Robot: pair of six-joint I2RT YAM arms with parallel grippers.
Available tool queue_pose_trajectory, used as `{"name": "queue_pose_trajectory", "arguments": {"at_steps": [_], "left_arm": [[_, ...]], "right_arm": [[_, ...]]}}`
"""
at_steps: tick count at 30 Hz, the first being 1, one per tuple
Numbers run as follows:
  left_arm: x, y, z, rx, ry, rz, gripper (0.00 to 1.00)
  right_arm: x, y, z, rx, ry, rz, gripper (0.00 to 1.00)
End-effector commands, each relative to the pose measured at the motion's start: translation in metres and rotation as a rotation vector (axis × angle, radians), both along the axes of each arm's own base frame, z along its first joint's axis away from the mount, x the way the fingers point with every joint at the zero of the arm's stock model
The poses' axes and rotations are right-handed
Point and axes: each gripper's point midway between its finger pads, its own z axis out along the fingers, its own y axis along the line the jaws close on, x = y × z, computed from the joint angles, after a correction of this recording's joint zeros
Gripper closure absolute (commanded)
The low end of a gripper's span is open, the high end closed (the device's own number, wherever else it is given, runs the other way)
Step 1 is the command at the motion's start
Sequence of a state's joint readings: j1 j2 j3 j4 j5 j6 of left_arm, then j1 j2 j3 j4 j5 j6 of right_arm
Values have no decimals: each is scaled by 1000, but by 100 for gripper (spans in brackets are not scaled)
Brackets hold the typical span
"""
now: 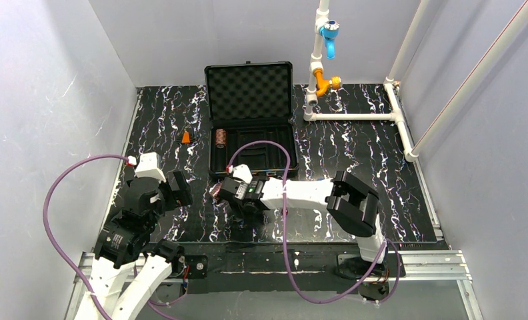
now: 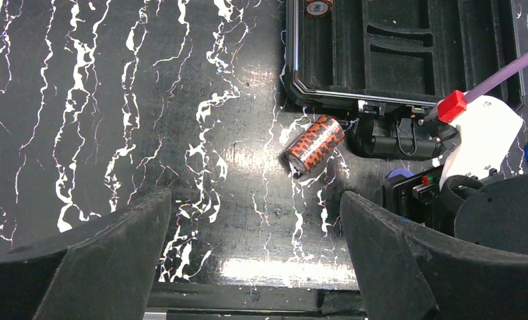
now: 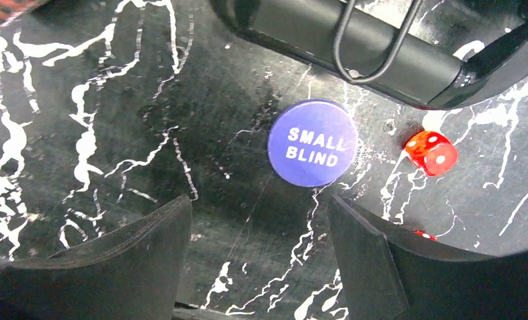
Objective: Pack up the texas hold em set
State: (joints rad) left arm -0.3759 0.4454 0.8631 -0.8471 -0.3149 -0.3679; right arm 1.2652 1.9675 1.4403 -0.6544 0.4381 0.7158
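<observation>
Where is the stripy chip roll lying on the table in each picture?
Top external: the chip roll lies just before the black briefcase's left front corner.
Left wrist: centre, tilted, beside that corner.
Right wrist: only a sliver, top-left corner.
Shared landmark: the briefcase's front edge.

A black briefcase (image 1: 251, 127) stood open at the far middle of the dark, white-veined bench (image 1: 355, 153), its foam-lined lid upright and its slotted tray flat toward the arms. One copper-brown chip stack (image 1: 220, 138) lay in the tray's left end. A small orange cone (image 1: 186, 137) sat on the bench just left of the case. The right arm reached leftward along the case's near edge, its right hand (image 1: 236, 203) pointing down at the bench, with a second chip stack (image 1: 215, 191) lying just to its left. The left hand (image 1: 181, 190) hung near the left edge, well apart from the case. A white pipe frame (image 1: 355, 117) occupied the far right.
</observation>
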Motion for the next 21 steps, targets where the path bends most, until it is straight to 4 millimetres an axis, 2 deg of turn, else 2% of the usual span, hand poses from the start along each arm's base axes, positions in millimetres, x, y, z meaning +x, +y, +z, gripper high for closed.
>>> {"name": "queue_pose_trajectory", "arguments": {"at_steps": [1,13,21], "left_arm": [[-2,5,-5,15,18,24,2],[-2,5,-6,18,25,25,2],[-2,5,-6,19,25,26,2]], "right_arm": [[16,-4,10,89,4,-85,19],[31,-9,-2,116,39,-117,24],[19,-17,-18,87,91,-109,30]]}}
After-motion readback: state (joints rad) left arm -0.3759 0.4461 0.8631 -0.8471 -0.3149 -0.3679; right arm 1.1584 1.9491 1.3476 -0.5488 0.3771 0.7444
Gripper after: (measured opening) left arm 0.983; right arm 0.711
